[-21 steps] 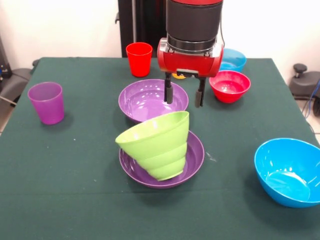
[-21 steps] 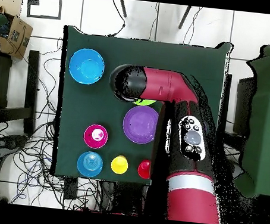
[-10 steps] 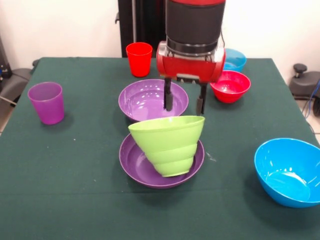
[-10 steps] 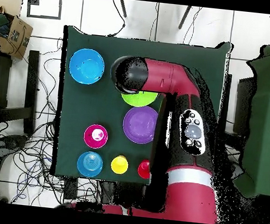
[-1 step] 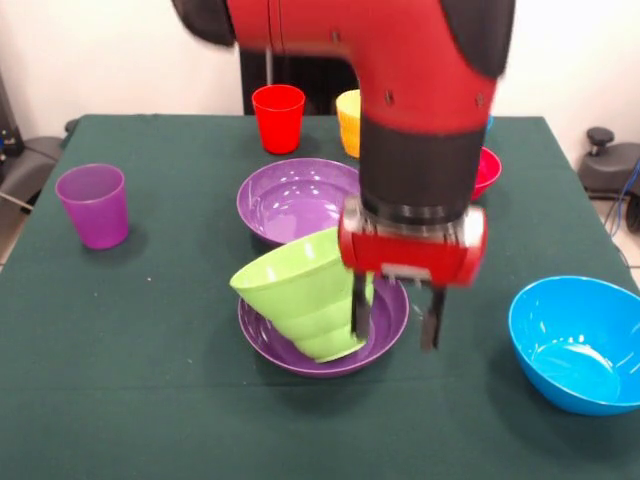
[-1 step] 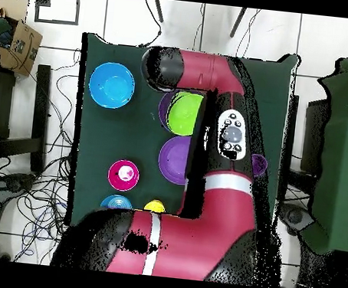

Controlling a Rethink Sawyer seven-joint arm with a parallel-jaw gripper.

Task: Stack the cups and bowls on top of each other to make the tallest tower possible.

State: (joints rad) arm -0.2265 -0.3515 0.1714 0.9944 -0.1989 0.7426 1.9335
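Observation:
A lime green bowl (image 5: 300, 292) leans tilted, mouth up and to the left, inside a large purple bowl (image 5: 300, 358) at the table's middle; this pair is the tower, and from above it shows as the lime bowl (image 6: 184, 111). My gripper (image 5: 394, 338) hangs open at the pair's near right side. Its left finger (image 5: 358, 318) is in front of the lime bowl's right wall, and nothing is between the fingers. A second purple bowl (image 5: 292, 198) sits just behind. The blue bowl (image 5: 575, 342) rests at the right. Red cup (image 5: 278, 118), yellow-orange cup (image 5: 349, 120) and purple cup (image 5: 93, 205) stand upright.
A small red bowl (image 5: 488, 168) peeks out behind the arm, also seen from above as the red bowl (image 6: 123, 176), beside a light blue bowl (image 6: 115, 202) and the yellow cup (image 6: 155, 206). The arm (image 6: 206, 161) covers much of the table.
The arm has swung from behind the lime bowl to its near right side and dropped lower. The lime bowl has tipped back toward the left. The gripper stays open.

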